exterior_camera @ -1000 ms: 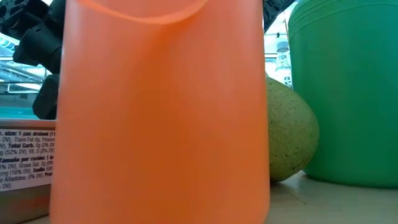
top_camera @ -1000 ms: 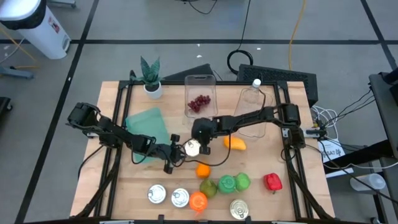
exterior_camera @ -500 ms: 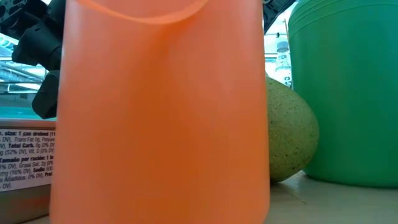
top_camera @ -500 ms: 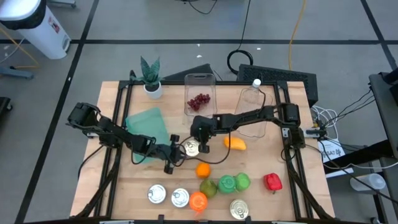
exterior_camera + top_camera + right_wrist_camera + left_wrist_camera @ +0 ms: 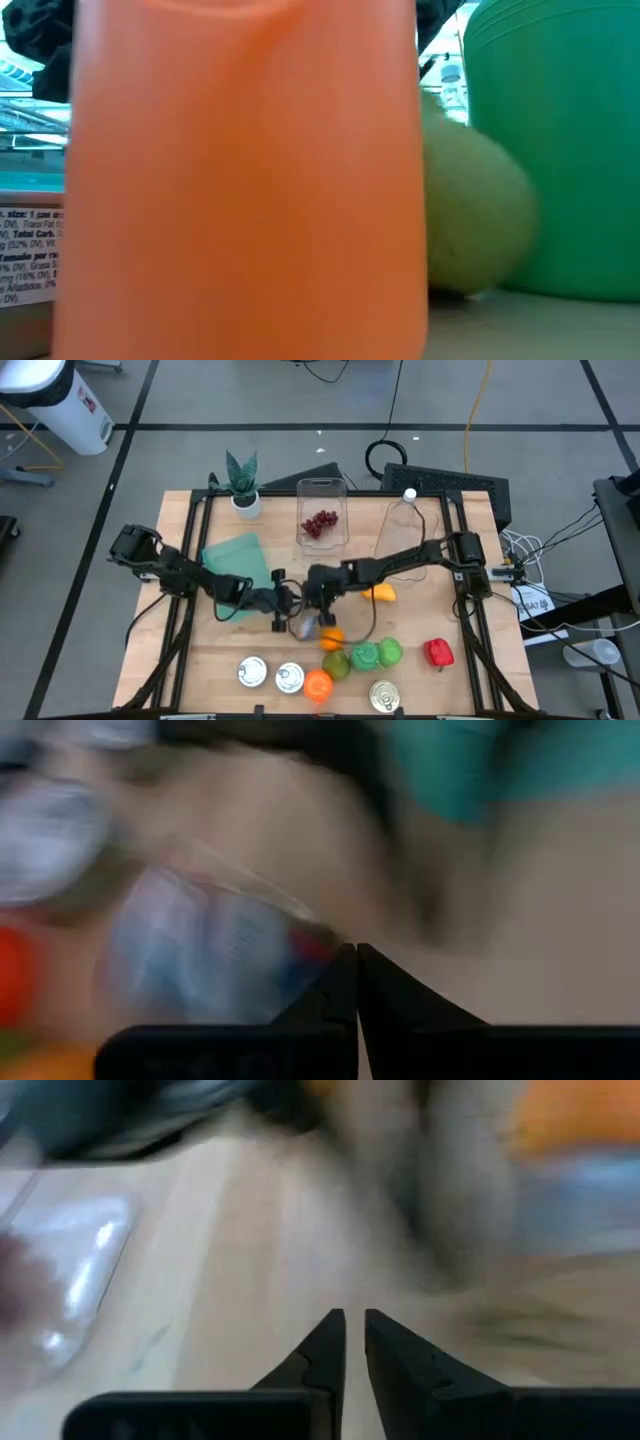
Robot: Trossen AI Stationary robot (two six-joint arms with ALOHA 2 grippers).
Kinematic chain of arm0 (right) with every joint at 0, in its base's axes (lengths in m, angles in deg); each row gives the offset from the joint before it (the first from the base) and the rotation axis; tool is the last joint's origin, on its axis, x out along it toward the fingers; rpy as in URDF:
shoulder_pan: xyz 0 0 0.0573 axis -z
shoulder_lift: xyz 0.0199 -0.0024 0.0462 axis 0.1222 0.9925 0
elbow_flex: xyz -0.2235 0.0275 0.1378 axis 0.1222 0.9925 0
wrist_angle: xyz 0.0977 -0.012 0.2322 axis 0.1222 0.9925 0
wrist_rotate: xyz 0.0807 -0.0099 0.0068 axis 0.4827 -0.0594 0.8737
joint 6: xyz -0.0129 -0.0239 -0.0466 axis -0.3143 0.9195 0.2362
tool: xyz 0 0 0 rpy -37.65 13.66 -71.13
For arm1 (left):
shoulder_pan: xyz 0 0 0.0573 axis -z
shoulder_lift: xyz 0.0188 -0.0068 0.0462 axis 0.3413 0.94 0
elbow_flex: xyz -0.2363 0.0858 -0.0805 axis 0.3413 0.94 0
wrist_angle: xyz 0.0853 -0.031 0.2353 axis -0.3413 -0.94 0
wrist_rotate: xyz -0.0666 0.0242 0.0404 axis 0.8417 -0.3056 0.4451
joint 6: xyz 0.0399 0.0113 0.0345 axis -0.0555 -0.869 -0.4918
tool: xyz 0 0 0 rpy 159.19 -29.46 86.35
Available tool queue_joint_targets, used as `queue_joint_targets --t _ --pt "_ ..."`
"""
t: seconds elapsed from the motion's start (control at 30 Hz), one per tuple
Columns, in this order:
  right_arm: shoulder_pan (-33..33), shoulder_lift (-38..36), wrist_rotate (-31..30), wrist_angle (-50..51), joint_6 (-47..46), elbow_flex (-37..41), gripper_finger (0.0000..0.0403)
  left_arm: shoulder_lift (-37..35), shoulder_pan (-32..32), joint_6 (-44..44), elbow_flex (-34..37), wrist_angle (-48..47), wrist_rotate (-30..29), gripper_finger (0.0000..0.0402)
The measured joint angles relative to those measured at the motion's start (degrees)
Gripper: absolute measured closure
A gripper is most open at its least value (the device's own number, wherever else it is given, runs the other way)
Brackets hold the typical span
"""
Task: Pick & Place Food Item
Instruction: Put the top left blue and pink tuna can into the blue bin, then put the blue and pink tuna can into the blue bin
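Can [image 5: 304, 625] now tipped, knocked nearer beside orange [image 5: 328, 637]; left tool open a crack, right tool clenched empty.

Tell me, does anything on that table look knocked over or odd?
Yes: one can lies tipped on its side between the two grippers, the left open a crack and the right shut, while the other cans near the front edge stand upright.

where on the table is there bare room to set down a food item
Bare wood lies between the red pepper and the table's right edge, and at the front-left corner, left of the cans. The middle is crowded: both tools meet there beside the orange, above the front row.
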Motion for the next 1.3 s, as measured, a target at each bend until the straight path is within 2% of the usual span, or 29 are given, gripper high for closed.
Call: queue_joint_targets --t 0.07,0.23,0.3,0.53,0.67,0.83,0.93,1.03,1.13,1.23,1.3 --pt "-1.20 -0.02 0.97 -1.55 0.19 -0.01 0.0403 0.00 -0.93 1.56 -0.26 -2.06 0.22 0.0350" --pt "-2.06 -0.02 -9.50 0.44 0.24 -0.02 0.0403 0.00 -1.92 4.27 -0.31 -3.30 1.16 0.0350" --pt "-1.54 -0.02 -11.46 1.67 0.26 -0.02 0.0403 0.00 -1.90 4.78 -0.32 -2.50 1.49 0.0350" --pt "1.05 -0.02 -12.25 3.03 0.88 -0.02 0.0403 -0.94 -1.82 3.00 -0.33 -3.39 2.34 0.0350" --pt "1.88 -0.35 -11.00 3.67 2.53 0.00 0.0403 -8.20 -0.55 4.26 -0.33 -7.99 5.89 0.0350" --pt "2.84 -0.78 -10.99 4.73 4.86 -0.02 0.0403 -21.90 4.85 11.87 -0.70 -16.92 5.89 0.0350" --pt "3.22 -1.19 -10.81 5.18 6.15 0.05 0.0403 -25.46 10.30 14.53 -4.14 -24.60 4.70 0.0350" --pt "3.47 -1.31 -9.50 4.91 6.72 0.02 0.0403 -24.96 16.21 15.83 -9.54 -33.25 0.29 0.0348" --pt "3.52 -1.29 -9.46 5.15 6.73 0.04 0.0403 -21.91 20.81 16.95 -14.19 -36.70 -1.49 0.0326" --pt "3.60 -1.29 -9.65 5.14 6.73 0.02 0.0403 -17.96 24.65 17.10 -17.09 -38.14 0.51 0.0278" --pt "3.60 -1.29 -9.56 5.40 6.71 0.02 0.0403 -15.82 26.65 20.24 -18.99 -37.90 1.74 0.0236"
